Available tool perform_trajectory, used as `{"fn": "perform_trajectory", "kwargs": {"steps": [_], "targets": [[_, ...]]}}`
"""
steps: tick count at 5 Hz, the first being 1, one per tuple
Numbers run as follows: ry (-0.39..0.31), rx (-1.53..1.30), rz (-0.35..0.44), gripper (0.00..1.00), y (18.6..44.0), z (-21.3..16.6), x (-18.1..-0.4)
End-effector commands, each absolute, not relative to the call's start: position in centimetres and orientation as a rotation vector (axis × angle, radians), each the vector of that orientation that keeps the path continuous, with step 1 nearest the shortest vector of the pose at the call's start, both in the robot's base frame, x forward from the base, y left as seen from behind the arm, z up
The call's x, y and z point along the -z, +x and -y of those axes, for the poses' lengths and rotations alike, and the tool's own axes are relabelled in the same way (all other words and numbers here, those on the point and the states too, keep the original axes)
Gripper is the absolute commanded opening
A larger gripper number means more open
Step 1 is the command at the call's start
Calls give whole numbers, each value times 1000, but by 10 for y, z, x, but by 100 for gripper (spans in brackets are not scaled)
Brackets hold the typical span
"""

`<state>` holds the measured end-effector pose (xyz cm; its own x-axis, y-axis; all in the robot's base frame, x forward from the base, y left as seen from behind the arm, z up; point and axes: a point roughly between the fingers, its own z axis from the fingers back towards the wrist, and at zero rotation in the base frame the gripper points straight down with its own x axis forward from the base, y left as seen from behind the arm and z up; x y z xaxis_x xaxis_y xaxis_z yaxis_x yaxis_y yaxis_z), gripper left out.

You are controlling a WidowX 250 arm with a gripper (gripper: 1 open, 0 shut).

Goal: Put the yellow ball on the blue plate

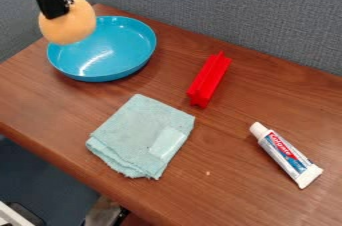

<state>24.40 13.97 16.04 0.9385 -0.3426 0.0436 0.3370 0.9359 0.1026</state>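
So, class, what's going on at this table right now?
A single robot arm is holding the yellow ball in its hand, which is shut on the ball from above. The ball hangs over the far left rim of the blue plate, not yet set down in it. Nothing else is being handled: a pale teal cloth, a red block and a toothpaste tube lie on the wooden table.
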Motion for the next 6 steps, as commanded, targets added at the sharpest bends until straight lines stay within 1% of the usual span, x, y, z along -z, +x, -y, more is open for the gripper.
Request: {"fn": "perform_trajectory", "kwargs": {"steps": [1, 3, 5, 6], "targets": [[125, 327, 116, 0, 242, -140, -179], [114, 305, 120, 0, 237, -142, -181], [98, 330, 129, 0, 250, -128, -176], [85, 339, 122, 0, 259, -125, -167]]}}
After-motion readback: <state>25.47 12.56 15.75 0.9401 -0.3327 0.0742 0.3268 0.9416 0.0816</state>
